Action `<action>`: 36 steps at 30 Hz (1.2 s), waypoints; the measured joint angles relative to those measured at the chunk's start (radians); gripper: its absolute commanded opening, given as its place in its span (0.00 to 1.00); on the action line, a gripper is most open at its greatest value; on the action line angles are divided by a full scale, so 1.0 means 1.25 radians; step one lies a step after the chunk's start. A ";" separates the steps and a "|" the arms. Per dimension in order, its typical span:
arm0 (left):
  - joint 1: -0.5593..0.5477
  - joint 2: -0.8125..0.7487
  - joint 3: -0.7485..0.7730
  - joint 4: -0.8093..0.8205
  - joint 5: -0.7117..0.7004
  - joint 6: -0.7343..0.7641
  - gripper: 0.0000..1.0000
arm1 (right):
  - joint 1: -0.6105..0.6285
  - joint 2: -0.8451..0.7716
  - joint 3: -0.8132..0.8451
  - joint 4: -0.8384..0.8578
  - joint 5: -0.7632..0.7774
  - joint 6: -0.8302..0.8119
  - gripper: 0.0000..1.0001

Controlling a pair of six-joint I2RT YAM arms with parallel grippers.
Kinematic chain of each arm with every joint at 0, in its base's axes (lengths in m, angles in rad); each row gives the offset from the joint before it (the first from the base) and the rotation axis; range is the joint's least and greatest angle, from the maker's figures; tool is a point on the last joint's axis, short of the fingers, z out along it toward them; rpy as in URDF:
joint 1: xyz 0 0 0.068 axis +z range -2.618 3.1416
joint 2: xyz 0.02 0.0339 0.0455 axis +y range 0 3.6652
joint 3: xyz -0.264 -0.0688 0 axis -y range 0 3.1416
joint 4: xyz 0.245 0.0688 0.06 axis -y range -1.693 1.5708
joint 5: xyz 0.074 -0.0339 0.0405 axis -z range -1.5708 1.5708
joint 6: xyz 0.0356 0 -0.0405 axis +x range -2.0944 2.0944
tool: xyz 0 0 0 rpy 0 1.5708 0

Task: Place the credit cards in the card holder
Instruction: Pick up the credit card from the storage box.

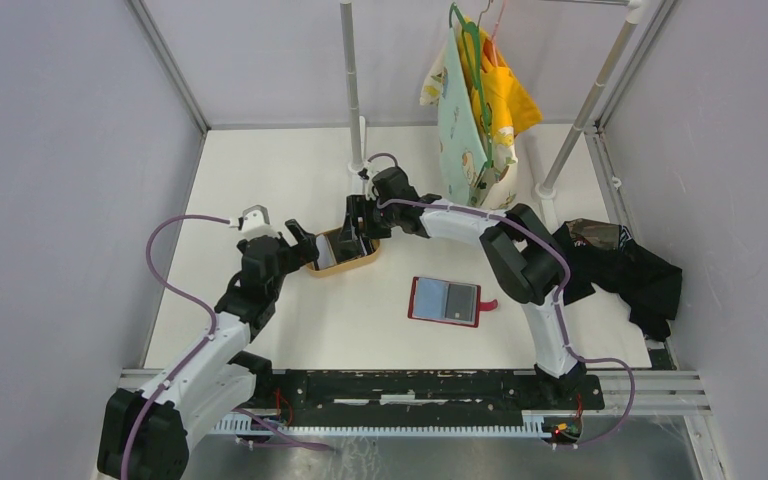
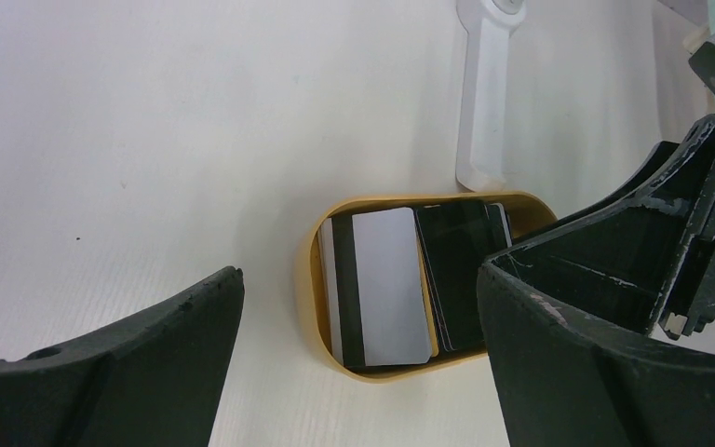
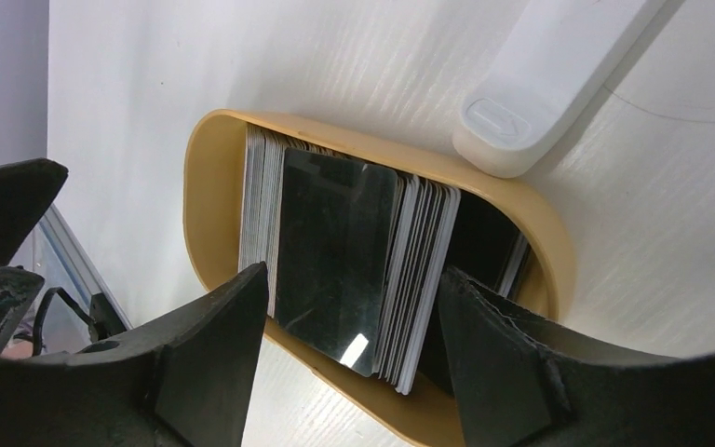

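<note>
1. Left gripper point(image 1: 300, 240) point(image 2: 361, 279): jaws spread to their widest, nothing between them, held just beside the near end of the tan oval tray point(image 1: 360, 264) point(image 2: 309, 270).
2. Right gripper point(image 1: 355, 235) point(image 3: 354, 272): jaws spread, lowered over the tray, one finger on each side of the stack. Whether the pads touch the stack cannot be told.
3. Credit cards point(image 2: 391, 279) point(image 3: 335, 242): a stack standing on edge inside the tray point(image 3: 209, 186), directly between the right gripper's fingers and just ahead of the left gripper's open jaws. A dark glossy card faces the right wrist camera; pale cards stand on both sides of it.
4. Card holder point(image 1: 445, 300): red, lying open and flat on the table point(image 1: 310, 170), well apart from both grippers, on the right gripper's right, toward the arm bases.
5. White pole foot point(image 2: 484, 102) point(image 3: 540, 84): just beyond the tray's far rim from both grippers.
</note>
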 measured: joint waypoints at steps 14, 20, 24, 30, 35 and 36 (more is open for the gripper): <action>0.003 -0.008 -0.007 0.001 0.001 -0.001 1.00 | 0.001 0.017 -0.001 0.036 -0.075 0.060 0.64; 0.003 -0.012 -0.009 0.001 0.001 -0.001 1.00 | -0.002 0.017 -0.034 0.100 -0.124 0.083 0.62; 0.003 -0.014 -0.012 0.001 0.001 -0.001 0.97 | -0.002 0.016 -0.055 0.136 -0.146 0.102 0.58; 0.003 -0.015 -0.013 0.001 0.005 -0.001 0.95 | -0.004 0.016 -0.085 0.198 -0.179 0.146 0.58; 0.003 -0.015 -0.013 0.001 0.014 -0.001 0.91 | -0.004 0.016 -0.090 0.219 -0.200 0.172 0.64; 0.003 -0.015 -0.013 0.001 0.014 -0.001 0.90 | -0.004 0.016 -0.090 0.222 -0.203 0.173 0.64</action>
